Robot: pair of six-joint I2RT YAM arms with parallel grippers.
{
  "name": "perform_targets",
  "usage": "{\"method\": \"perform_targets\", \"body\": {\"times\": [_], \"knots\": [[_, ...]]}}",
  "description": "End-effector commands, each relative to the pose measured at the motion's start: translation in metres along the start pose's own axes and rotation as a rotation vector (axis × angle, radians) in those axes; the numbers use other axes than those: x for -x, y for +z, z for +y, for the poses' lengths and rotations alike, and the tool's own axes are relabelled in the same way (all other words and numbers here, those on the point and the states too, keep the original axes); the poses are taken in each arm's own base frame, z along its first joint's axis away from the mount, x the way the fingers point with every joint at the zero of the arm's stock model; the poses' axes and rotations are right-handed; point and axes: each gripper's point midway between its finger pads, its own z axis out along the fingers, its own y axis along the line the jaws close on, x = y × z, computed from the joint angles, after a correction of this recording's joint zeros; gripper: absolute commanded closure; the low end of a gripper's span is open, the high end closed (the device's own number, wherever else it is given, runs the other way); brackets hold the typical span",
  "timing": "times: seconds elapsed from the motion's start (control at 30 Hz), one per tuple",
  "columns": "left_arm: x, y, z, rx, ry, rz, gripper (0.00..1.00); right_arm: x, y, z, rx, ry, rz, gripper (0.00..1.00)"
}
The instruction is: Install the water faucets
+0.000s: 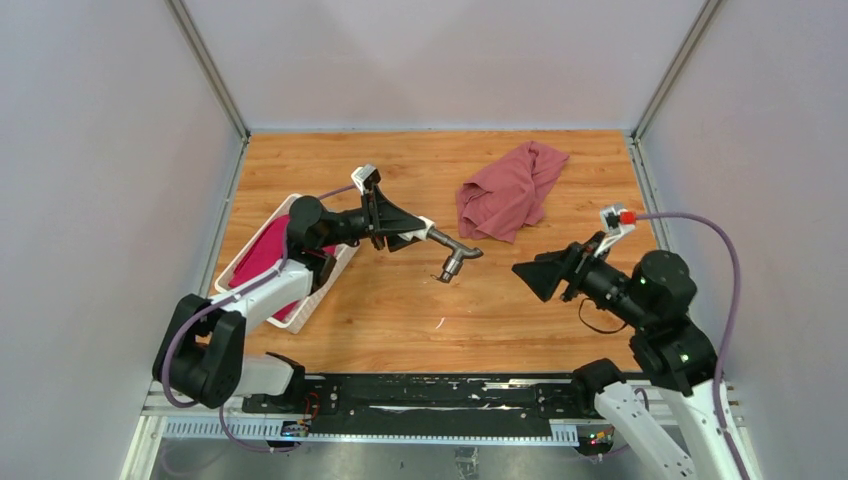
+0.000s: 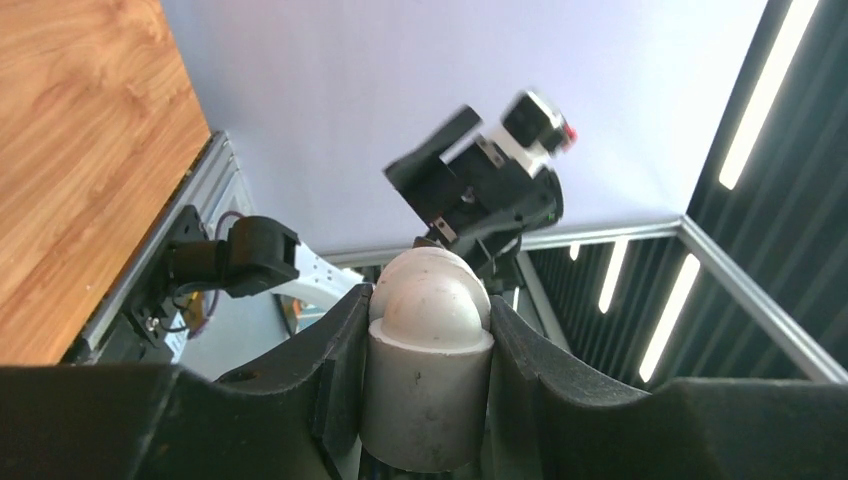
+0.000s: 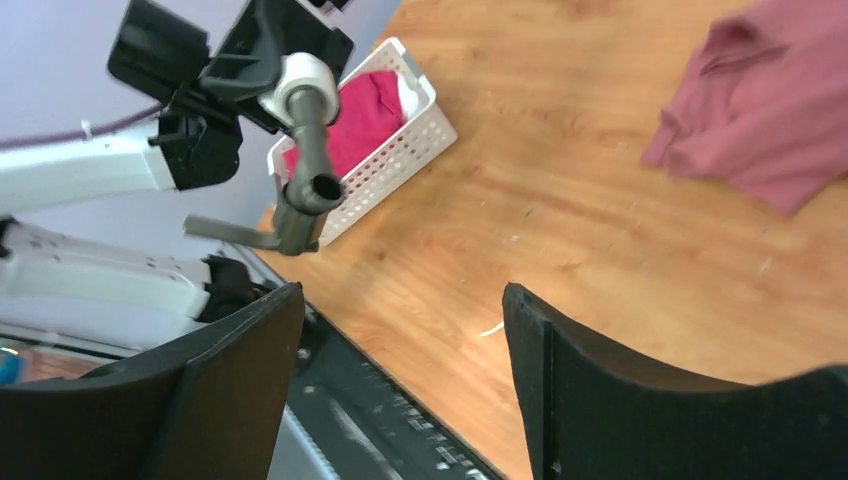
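— Right gripper? Jaws wide, nothing in them, well right of the basket
— And the left gripper?
— Clenched on the fitting, tap jutting from it, in the air just right of the basket

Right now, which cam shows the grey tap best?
Right wrist: the grey tap is large there, with its open end, side lever and the white fitting visible, though slightly blurred. Top external shows it whole but small, in profile. Left wrist shows only the white fitting; the tap is hidden behind it.
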Motion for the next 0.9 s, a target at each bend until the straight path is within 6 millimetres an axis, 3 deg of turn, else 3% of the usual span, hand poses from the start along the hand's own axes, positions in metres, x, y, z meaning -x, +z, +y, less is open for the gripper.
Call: {"method": "perform_targets", "body": {"times": [0.0, 0.27, 0.47, 0.57, 0.77, 0.87], "knots": [[0.014, 0.000, -0.002, 0.040, -0.082, -0.092, 1.00, -0.003, -0.019, -0.028, -0.111, -0.352, 0.011, 0.25], [0.023, -0.002, 0.024, 0.212, -0.200, -0.156, 1.00, 0.019, -0.027, -0.017, -0.071, -0.667, -0.009, 0.27], [0.021, -0.003, 0.045, 0.290, -0.246, -0.133, 1.00, 0.023, -0.014, -0.014, -0.015, -0.799, -0.033, 0.24], [0.022, -0.004, 0.046, 0.291, -0.247, -0.141, 1.00, 0.019, -0.009, -0.009, 0.032, -0.890, -0.045, 0.08], [0.023, -0.004, 0.045, 0.291, -0.243, -0.155, 1.00, 0.000, 0.008, -0.001, 0.063, -1.150, -0.010, 0.04], [0.022, -0.005, 0.045, 0.290, -0.240, -0.155, 1.00, -0.011, 0.021, -0.004, -0.026, -1.338, 0.029, 0.02]]}}
